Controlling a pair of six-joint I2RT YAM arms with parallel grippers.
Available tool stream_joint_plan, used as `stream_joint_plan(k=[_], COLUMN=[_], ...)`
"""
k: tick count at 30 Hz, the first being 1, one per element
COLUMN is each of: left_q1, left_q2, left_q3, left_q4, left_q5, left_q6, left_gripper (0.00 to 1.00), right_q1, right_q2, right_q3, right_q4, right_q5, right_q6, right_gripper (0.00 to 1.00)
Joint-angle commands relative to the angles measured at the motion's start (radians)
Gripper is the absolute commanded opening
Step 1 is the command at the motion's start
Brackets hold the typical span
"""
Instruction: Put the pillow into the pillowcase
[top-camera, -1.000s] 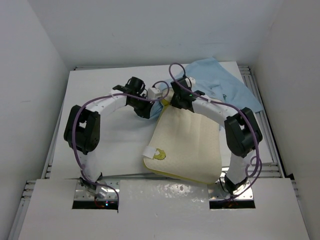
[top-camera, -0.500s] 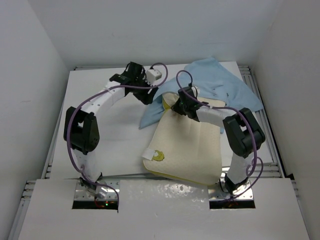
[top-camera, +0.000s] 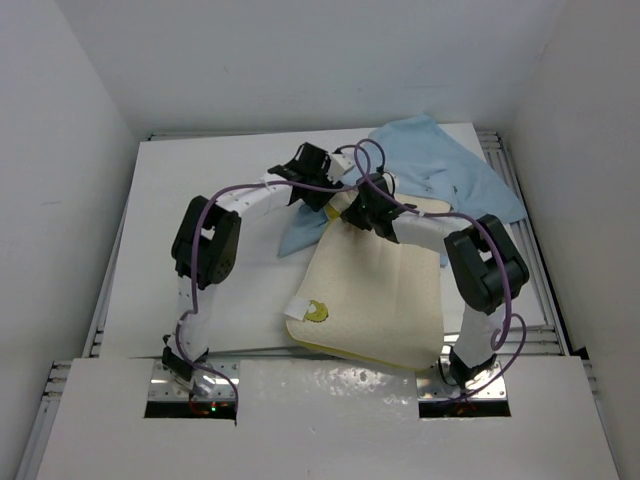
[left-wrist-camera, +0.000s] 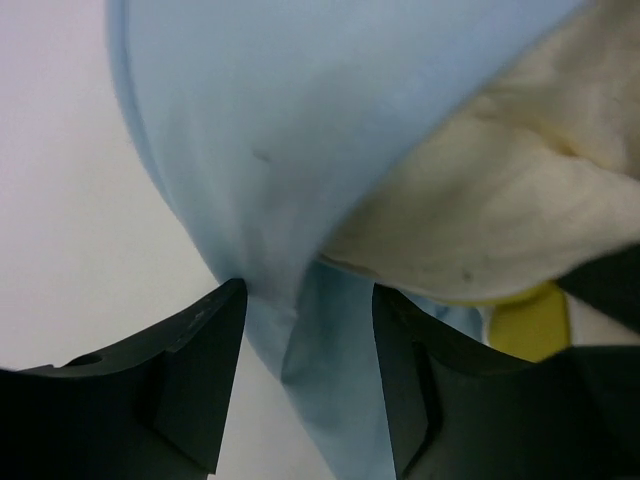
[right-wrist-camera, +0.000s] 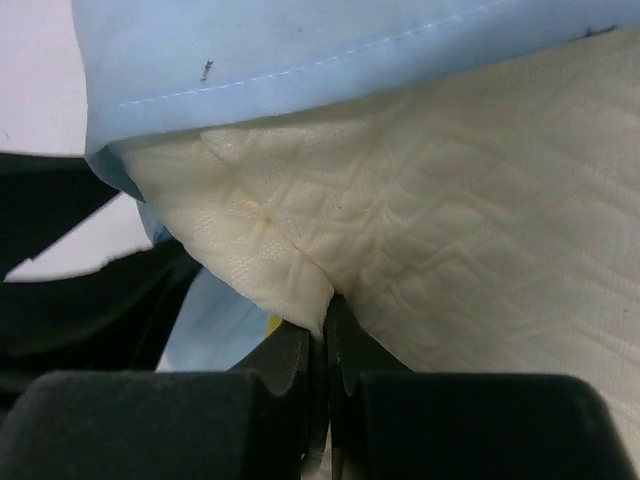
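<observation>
Cream pillow (top-camera: 375, 290) flat on the white table (top-camera: 170, 200), on the right arm's side, its far left corner just under the light blue hem of the pillowcase (top-camera: 440, 165) — rest of the case spread toward the far right. Right gripper (right-wrist-camera: 325, 345) pressed together on a pinch of the pillow's quilted cover at that corner. Left gripper (left-wrist-camera: 308, 300) with jaws apart, a hanging fold of pillowcase between them — touching or not, cannot tell.

Your light is bright and even; glare flecks the glossy panel (top-camera: 330, 385) lower centre; the left hand (left-wrist-camera: 308, 320) looks blurred.
</observation>
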Motion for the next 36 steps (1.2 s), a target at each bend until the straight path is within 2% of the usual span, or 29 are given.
stream_joint_plan(k=[1,3,5,6,7,10,15,16,20,23,24,26,33,36], left_q1=[0.012,0.012,0.006,-0.002,-0.005,-0.013,-0.016,-0.018,-0.021,-0.021,-0.022,-0.025,-0.117,-0.117], left_q2=[-0.022,-0.010,0.004,0.004,-0.007,-0.062,-0.172,-0.214,-0.289,-0.309,-0.320,-0.327,-0.343,-0.366], left_q3=[0.023,0.029,0.032,0.028,0.014,-0.026,-0.035,-0.034,0.015,0.110,0.107,0.057,-0.060,-0.120], left_q4=[0.205,0.222,0.225,0.233,0.235,0.219,0.062,0.028,-0.225,-0.394,-0.416,-0.436,-0.396,-0.388], left_q5=[-0.142,-0.128,-0.116,-0.114,-0.108,-0.062,-0.021,0.023,0.128,0.230,0.287,0.341,0.321,0.328], left_q6=[0.008,0.007,0.007,0.004,-0.005,-0.013,-0.003,0.002,0.034,0.070,0.064,0.050,-0.022,-0.056], left_gripper=[0.48,0.42,0.25,0.07,0.00,0.00,0.00,0.00,0.00,0.00,0.00,0.00,0.00,0.00], right_q1=[0.003,0.003,0.003,0.003,0.003,0.003,0.001,0.001,0.004,0.003,0.003,0.003,-0.005,-0.043], right_q2=[0.014,0.011,0.006,0.006,0.002,-0.009,-0.051,-0.060,-0.141,-0.201,-0.210,-0.216,-0.137,-0.071], right_q3=[-0.013,-0.016,-0.019,-0.018,-0.018,-0.012,0.034,0.043,0.074,0.080,0.085,0.102,0.108,0.134], right_q4=[0.010,0.010,0.006,0.004,0.004,0.003,-0.005,-0.005,-0.008,-0.017,-0.016,-0.023,0.021,0.033], right_q5=[-0.025,-0.024,-0.016,-0.016,-0.016,-0.013,0.018,0.022,0.053,0.114,0.128,0.154,0.136,0.101], right_q6=[0.025,0.023,0.022,0.022,0.022,0.014,-0.003,0.002,0.037,0.040,0.035,0.034,0.069,0.054], right_gripper=[0.00,0.00,0.00,0.00,0.00,0.00,0.00,0.00,0.00,0.00,0.00,0.00,0.00,0.00])
